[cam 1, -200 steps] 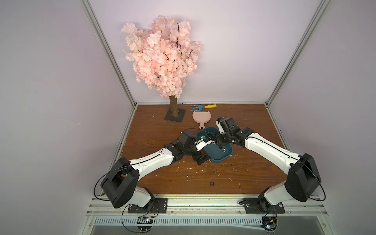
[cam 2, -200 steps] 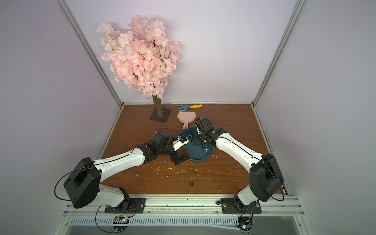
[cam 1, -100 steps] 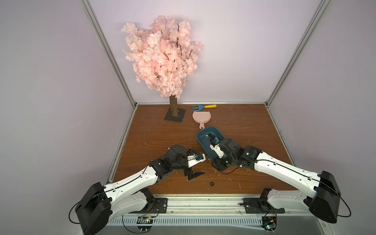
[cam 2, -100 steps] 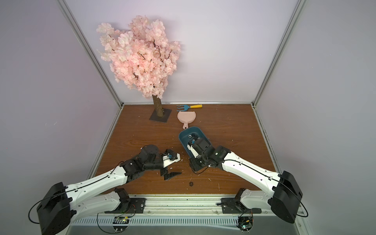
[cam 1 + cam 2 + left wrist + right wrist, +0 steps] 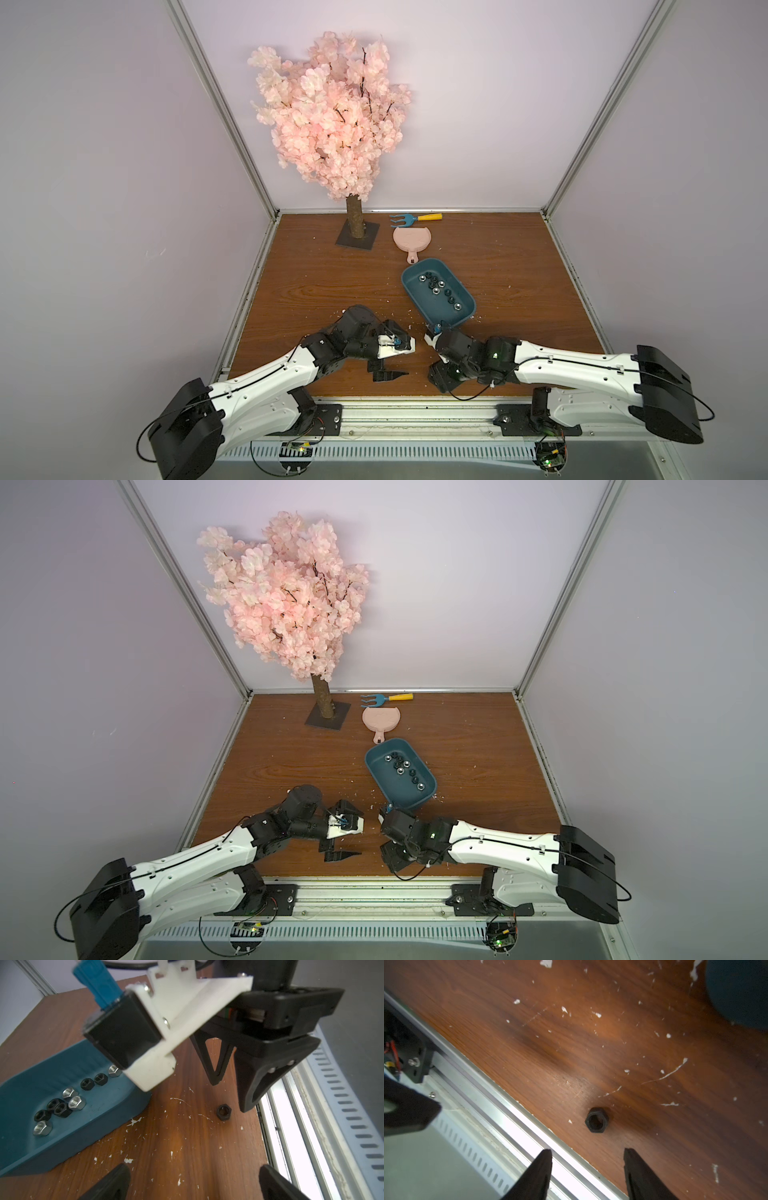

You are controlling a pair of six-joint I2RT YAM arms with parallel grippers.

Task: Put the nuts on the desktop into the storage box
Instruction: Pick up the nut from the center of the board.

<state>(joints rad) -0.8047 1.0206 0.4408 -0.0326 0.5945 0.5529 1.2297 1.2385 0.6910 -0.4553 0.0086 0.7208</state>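
One black nut (image 5: pixel 596 1119) lies alone on the desktop (image 5: pixel 332 286) near the front edge. We see the right gripper (image 5: pixel 587 1150) hanging close to it, fingers parted with nothing between them. The left gripper (image 5: pixel 194 1167) is spread wide alongside, gripping nothing, and we count the other nuts (image 5: pixel 436 291), black and silver, inside the storage box (image 5: pixel 434 311) a little farther back.

The brown wood-grain counter (image 5: pixel 316 291) bears a teal plastic tub (image 5: pixel 422 305), a pink round dustpan (image 5: pixel 412 241) far, a black hexagonal nut (image 5: pixel 596 1120) near.
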